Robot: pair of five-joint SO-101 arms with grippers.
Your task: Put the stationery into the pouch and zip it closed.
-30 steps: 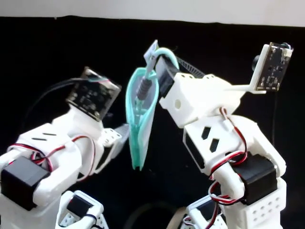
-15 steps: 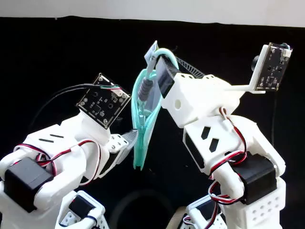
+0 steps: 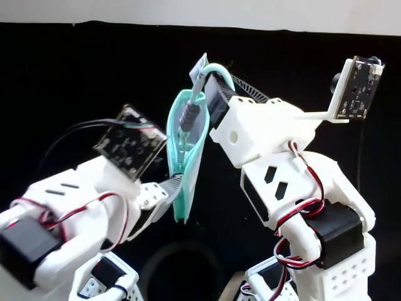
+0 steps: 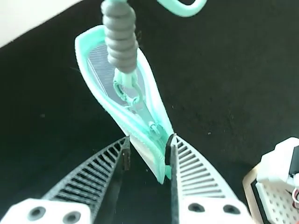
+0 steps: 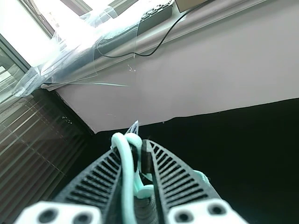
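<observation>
Black cloth covers the table behind both arms. The left pincer is part open around the lower end of the mint-green pouch, with one jaw on each side of it. Above this pincer the pouch hangs upright in the air with its mouth gaping. A zipper pull with a ribbed grey grip hangs in the opening. The right pincer is closed on the pouch's loop, and the pouch hangs beneath it.
</observation>
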